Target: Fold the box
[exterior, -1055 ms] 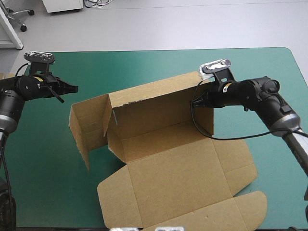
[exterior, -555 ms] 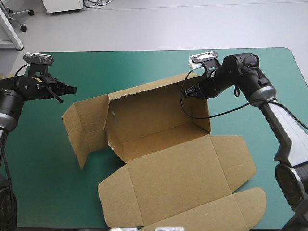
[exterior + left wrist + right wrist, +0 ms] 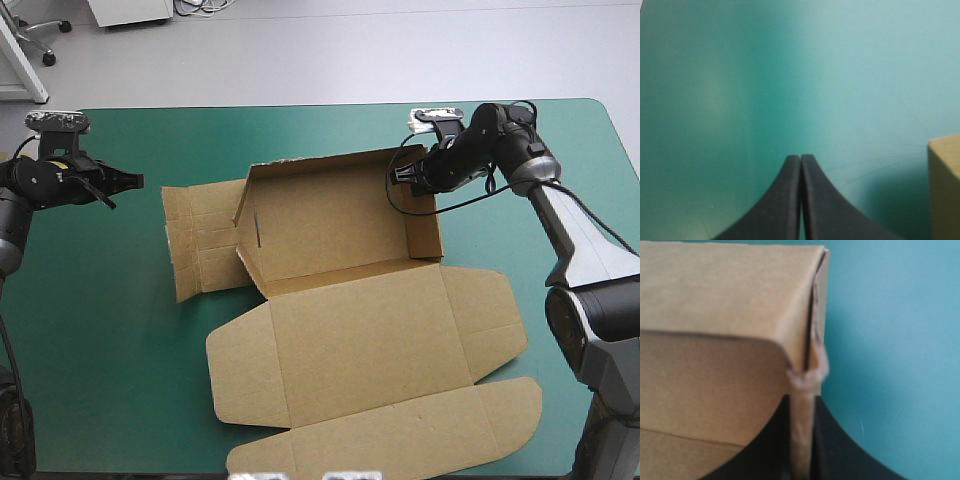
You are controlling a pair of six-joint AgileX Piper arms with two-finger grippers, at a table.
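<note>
The brown box (image 3: 340,250) lies mid-table, its back and right walls raised, its left wall panel folded out but up off the table and the lid (image 3: 380,400) flat toward the near edge. My right gripper (image 3: 400,175) is at the box's far right corner, shut on the right wall's top edge; in the right wrist view the board (image 3: 802,440) runs between the black fingers of that right gripper (image 3: 802,405). My left gripper (image 3: 135,181) hovers left of the box over the teal-green cover, apart from it. In the left wrist view the left gripper (image 3: 800,158) is shut on nothing, a box corner (image 3: 945,185) beside it.
The box's left panel (image 3: 200,250) reaches toward my left gripper. Bare teal-green cover (image 3: 90,330) lies left of the box and along the far edge. The lid's rounded flap (image 3: 500,420) nears the table's front right.
The box has been turned and set lower, its left wall panel still up off the table. My right gripper stayed on the right wall. My left gripper drew slightly back to the left.
</note>
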